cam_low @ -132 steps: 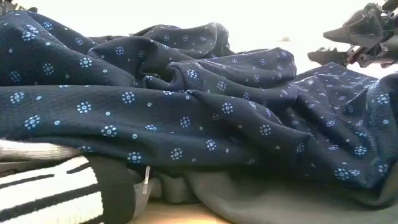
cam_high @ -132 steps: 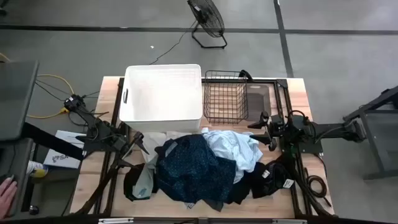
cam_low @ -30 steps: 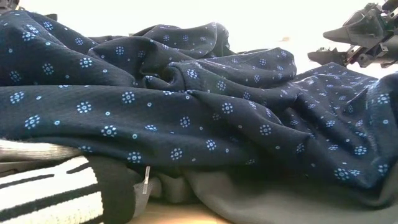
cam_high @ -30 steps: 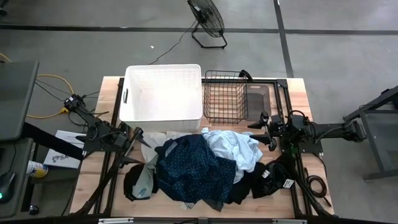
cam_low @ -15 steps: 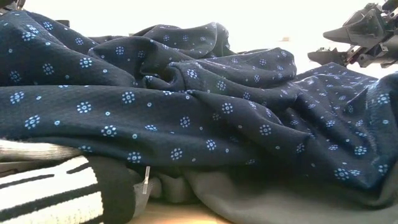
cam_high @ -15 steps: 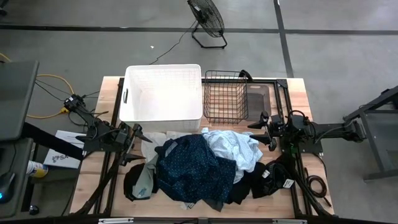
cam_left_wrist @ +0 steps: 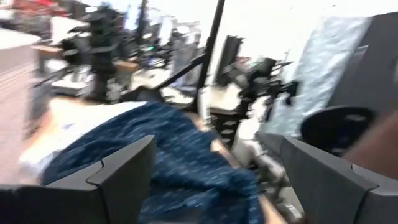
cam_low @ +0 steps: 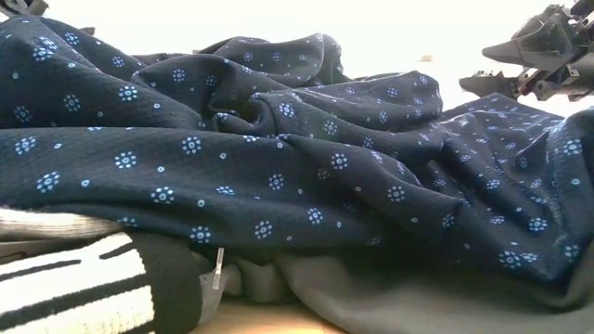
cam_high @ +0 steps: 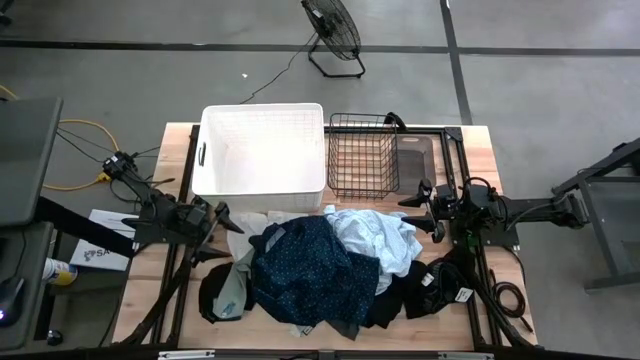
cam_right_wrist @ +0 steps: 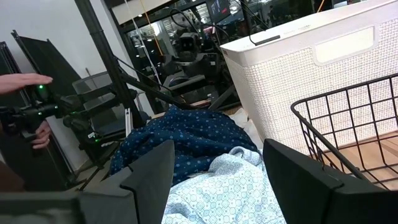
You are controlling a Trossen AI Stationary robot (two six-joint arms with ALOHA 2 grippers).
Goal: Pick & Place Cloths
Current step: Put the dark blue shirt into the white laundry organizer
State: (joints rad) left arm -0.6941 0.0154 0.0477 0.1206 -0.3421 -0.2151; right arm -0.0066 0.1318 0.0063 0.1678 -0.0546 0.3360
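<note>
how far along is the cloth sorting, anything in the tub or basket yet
Nothing looks done: the white tub and the black wire basket both look empty. Nothing is in hand either. The left gripper is open beside the pile's left edge, and the right gripper is open at its right edge. All the cloths remain piled on the table, the navy patterned cloth on top and the light blue cloth beside it.

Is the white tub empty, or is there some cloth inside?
Empty: the high view shows only the bare ribbed floor of the white tub; no cloth inside.
</note>
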